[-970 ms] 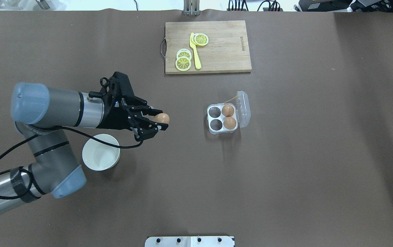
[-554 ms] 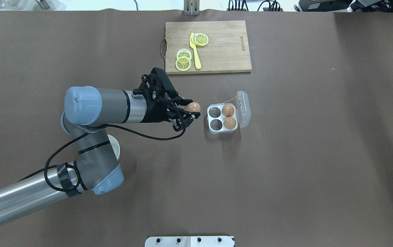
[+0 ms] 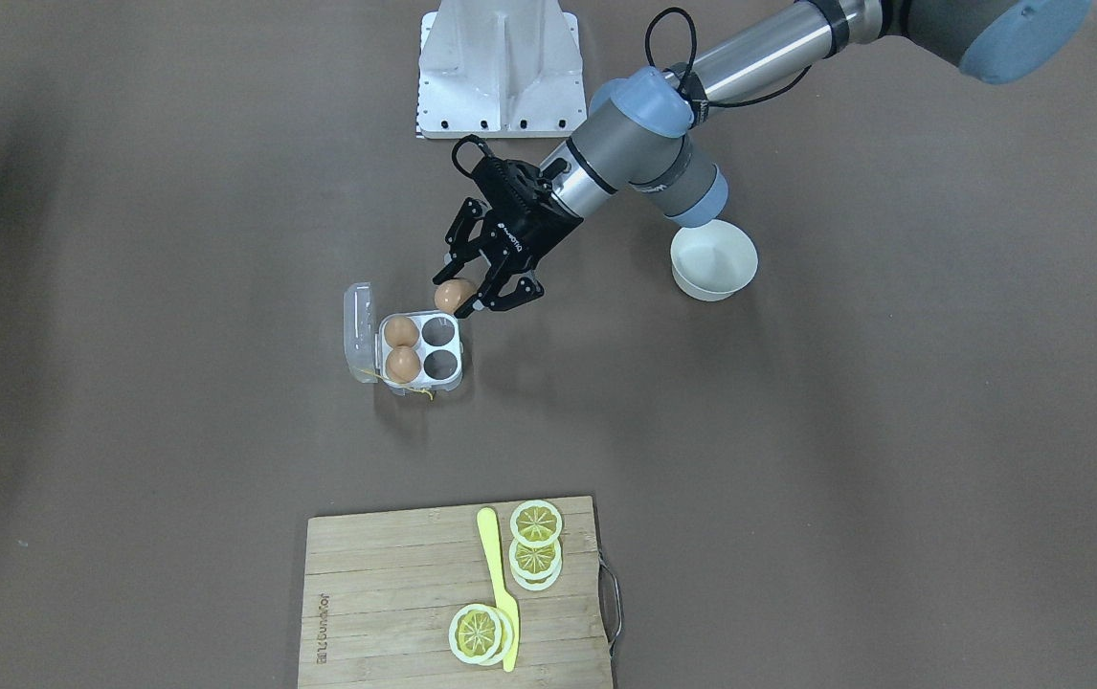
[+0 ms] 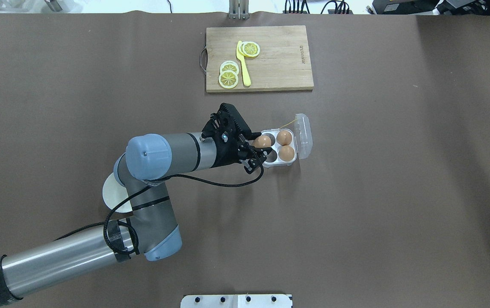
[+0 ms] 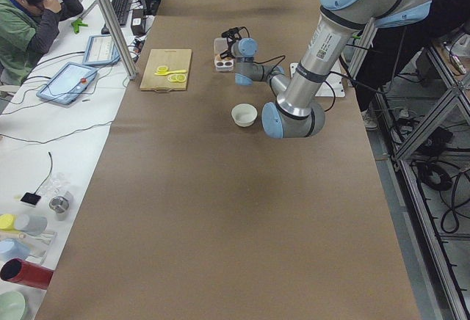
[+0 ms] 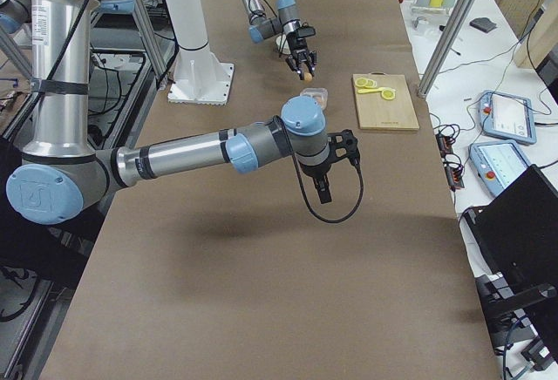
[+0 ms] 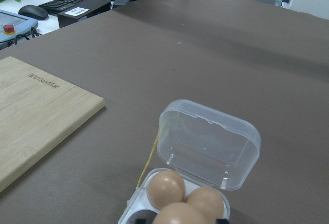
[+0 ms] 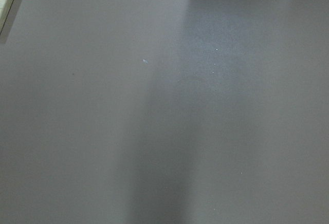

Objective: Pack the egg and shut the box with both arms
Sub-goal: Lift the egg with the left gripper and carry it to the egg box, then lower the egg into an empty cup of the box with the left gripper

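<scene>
Brown paper-covered counter (image 4: 356, 192), wide and flat. Left arm (image 4: 172, 154) reaches across toward the box (image 4: 280, 164), which sits near the middle of the counter. Left gripper (image 4: 261, 147) is closed around one egg (image 4: 264, 140), a finger on either side of it. From overhead the egg lines up with the far empty cup on the robot's left side of the box. The right-end view shows it hanging clear above the box, not seated. Near cup on that same side is empty, partly hidden by the gripper. Two more eggs (image 4: 284, 137) fill both cups on the lid side. Lid (image 4: 304, 136) is swung open toward the robot's right, tilted up. A thin yellow loop (image 4: 287, 123) trails from the far edge of the box. White bowl (image 3: 713, 260) stands well apart from the box, on the robot's left, half under the arm from overhead. Wooden board (image 4: 279, 60) lies beyond the box with lemon slices (image 4: 228, 76) and a yellow knife (image 4: 243, 64) on it. Right arm (image 6: 200, 149) stretches out low over bare counter, away from the box. Right gripper (image 6: 323, 190) shows only in the side view, so I cannot tell whether it is wide or closed.
</scene>
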Motion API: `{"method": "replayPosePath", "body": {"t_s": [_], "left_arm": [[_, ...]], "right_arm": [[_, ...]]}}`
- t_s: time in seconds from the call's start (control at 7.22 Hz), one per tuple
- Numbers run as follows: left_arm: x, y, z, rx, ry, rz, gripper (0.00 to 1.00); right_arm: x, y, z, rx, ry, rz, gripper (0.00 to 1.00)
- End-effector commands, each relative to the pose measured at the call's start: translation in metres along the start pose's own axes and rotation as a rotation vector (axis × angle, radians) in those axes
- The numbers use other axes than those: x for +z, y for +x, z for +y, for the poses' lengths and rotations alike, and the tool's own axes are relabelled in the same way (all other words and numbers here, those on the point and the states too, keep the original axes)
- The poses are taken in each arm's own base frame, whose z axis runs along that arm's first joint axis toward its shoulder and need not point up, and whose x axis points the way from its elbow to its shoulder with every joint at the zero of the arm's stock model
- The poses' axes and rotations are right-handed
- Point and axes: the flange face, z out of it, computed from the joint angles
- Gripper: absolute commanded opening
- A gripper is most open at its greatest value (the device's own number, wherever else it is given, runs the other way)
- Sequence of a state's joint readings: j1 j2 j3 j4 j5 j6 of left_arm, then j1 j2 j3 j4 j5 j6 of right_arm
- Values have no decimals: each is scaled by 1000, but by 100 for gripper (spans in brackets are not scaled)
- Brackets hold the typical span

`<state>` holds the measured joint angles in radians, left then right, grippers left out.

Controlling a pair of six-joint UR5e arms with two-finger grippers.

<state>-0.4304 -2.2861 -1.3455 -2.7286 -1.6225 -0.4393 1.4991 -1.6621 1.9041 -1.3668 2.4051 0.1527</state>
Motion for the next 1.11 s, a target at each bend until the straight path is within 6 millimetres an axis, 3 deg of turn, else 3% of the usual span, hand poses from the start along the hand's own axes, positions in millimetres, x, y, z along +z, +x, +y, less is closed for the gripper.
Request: {"method": "replayPosePath", "body": {"t_s": [0.0,0.42,0.55,0.97], "left_arm": [[26,20,5,-2,-6,-27,0],[35,20,-6,7,3,-46,0],[37,11,-4,22,-5,-60,0],[43,8,-5,150,-18,-66,0]], "right_arm": [[0,0,0,2,0,0,100],[0,0,0,-1,1,-1,100],[0,-1,-1,-9,8,-2,100],[0,-1,-1,-10,9,-2,100]]}}
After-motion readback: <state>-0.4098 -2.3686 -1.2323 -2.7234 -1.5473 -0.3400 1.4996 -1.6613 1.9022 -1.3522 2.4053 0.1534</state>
